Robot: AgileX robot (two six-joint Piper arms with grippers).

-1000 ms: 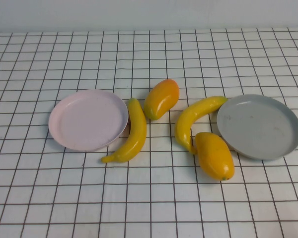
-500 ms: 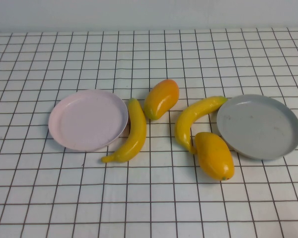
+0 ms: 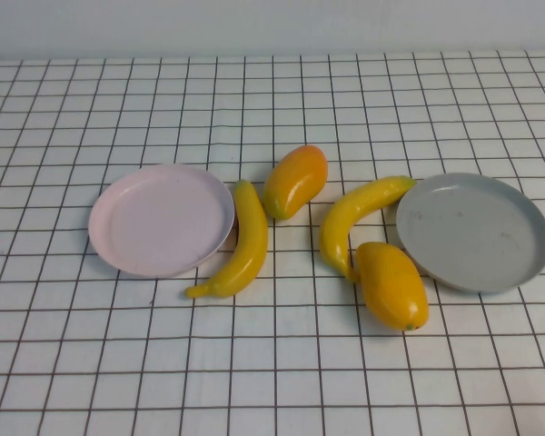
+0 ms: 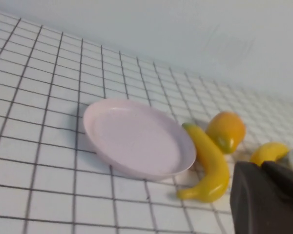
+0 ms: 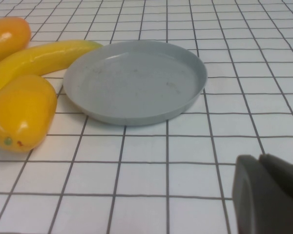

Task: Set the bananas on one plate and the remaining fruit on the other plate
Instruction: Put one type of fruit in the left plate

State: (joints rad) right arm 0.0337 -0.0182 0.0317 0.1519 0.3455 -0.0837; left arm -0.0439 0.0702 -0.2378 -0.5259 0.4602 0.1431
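Observation:
The pale pink plate [image 3: 161,220] lies at the left and the grey plate [image 3: 473,231] at the right; nothing lies in either. One banana [image 3: 242,243] lies beside the pink plate's right rim. The other banana [image 3: 354,216] curves toward the grey plate's left rim. One mango-like fruit [image 3: 295,180] lies between the bananas, the other [image 3: 392,284] at the grey plate's front left. Neither gripper shows in the high view. My left gripper [image 4: 260,165] is shut and empty, well above the table near the first banana [image 4: 210,163] and the pink plate [image 4: 136,136]. My right gripper [image 5: 259,158] is shut and empty, in front of the grey plate [image 5: 136,80].
A white cloth with a black grid [image 3: 272,363] covers the table. A pale wall [image 3: 272,23] runs along the far edge. Bare cloth lies in front of the fruit and behind the plates.

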